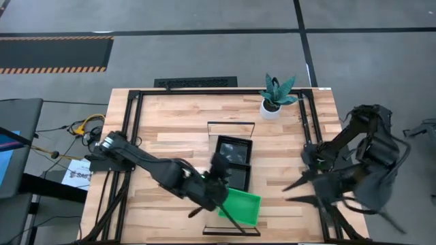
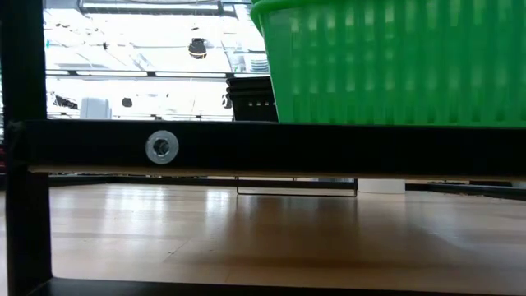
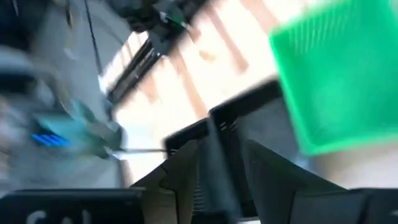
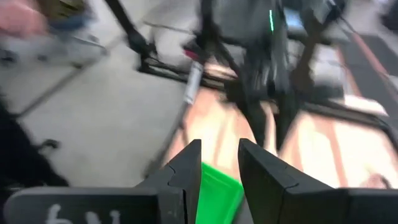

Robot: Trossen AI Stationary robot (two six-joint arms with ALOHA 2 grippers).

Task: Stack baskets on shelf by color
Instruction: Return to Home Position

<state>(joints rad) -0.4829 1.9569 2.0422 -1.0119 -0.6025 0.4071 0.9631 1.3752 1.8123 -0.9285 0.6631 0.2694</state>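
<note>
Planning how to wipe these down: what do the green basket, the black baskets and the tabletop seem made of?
Green basket: likely plastic; uniform bright colour, moulded slotted walls. Black baskets: probably plastic too, faintly glossy. Tabletop: wood planks; visible grain and seams, light sheen.

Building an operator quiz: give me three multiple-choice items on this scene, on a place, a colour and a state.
1. Where does the potted plant stand? A on the floor; B on the tabletop, right arm's side; C on the left arm.
2. Which colour is the basket at the shelf end farthest from the plant? A black; B white; C green.
3. What does the right gripper hold? A nothing; B a black basket; C the plant.
Key: 1 B, it stands on the planks; 2 C, the green basket lies there; 3 A, nothing between its parted fingers.
</note>
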